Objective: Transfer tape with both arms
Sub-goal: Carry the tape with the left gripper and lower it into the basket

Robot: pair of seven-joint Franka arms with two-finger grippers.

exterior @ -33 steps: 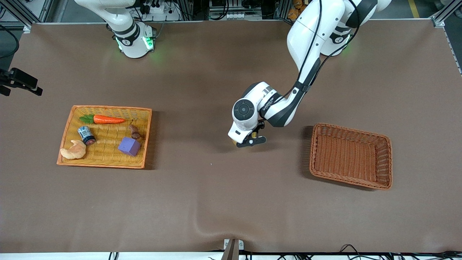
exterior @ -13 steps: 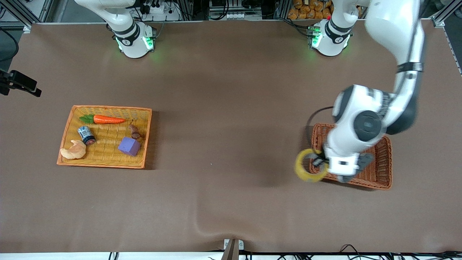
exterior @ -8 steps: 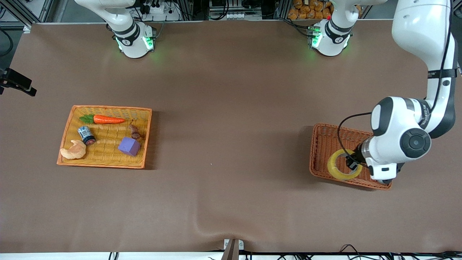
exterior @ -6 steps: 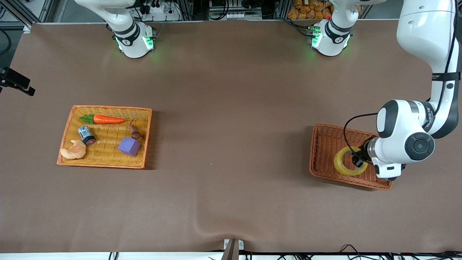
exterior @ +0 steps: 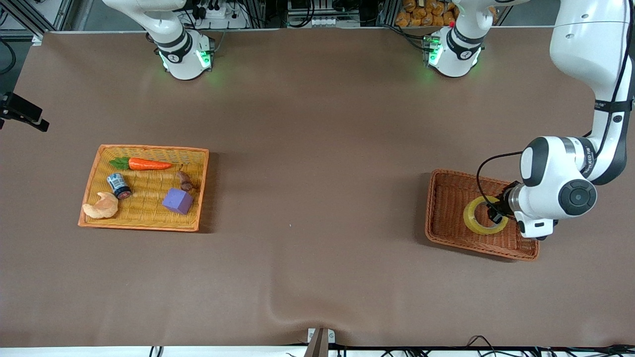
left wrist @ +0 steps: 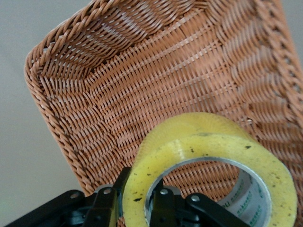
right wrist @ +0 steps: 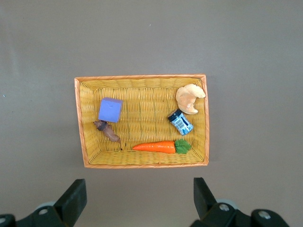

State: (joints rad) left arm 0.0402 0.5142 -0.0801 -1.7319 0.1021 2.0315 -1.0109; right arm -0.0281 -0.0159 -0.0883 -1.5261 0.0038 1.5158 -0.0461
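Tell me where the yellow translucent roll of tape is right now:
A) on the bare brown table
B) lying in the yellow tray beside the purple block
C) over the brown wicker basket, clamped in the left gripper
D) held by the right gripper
C: the left gripper grips the wall of the yellow translucent roll of tape over the brown wicker basket.

yellow tray point(exterior: 94, 171), carrot point(exterior: 149, 164), croissant point(exterior: 100, 206), purple block point(exterior: 177, 201)

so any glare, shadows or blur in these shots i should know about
Front view: green base lights glow on the table; the brown basket casts a soft shadow. Left wrist view: the tape in the left gripper looms close and slightly soft. Right wrist view: even light, the right gripper fingers blurred at the edge.
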